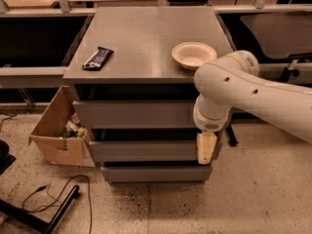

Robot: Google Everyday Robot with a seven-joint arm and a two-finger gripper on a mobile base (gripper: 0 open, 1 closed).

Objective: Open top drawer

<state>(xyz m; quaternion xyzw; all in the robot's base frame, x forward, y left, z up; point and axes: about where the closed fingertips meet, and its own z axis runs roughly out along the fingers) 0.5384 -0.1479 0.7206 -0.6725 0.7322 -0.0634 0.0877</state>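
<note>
Below the tabletop (pixel 146 33): the top drawer (pixel 131 114) sits directly under the grey slab. It is the widest of three fronts, flat and handleless. It looks closed, with a dark gap along its upper edge.
Hand (pixel 206 147): hangs pointing down from the white arm (pixel 229 89), in front of the right end of the middle drawer front (pixel 141 150), below the top drawer's lower edge. You cannot tell from this view whether it is open or closed.
Step in hand: judged as the approach; nothing is gripped on the top drawer yet.
How to do it well: raise the hand first, as it sits one drawer too low. With no handle, you probably need to catch the upper edge through the dark gap, then pull straight out, level, without twisting.
Watch: the bowl (pixel 193 55) stands near the tabletop's right front corner, close to the arm, so keep clear of it. The cardboard box (pixel 56 130) on the floor at left looks outside the drawer's path.
</note>
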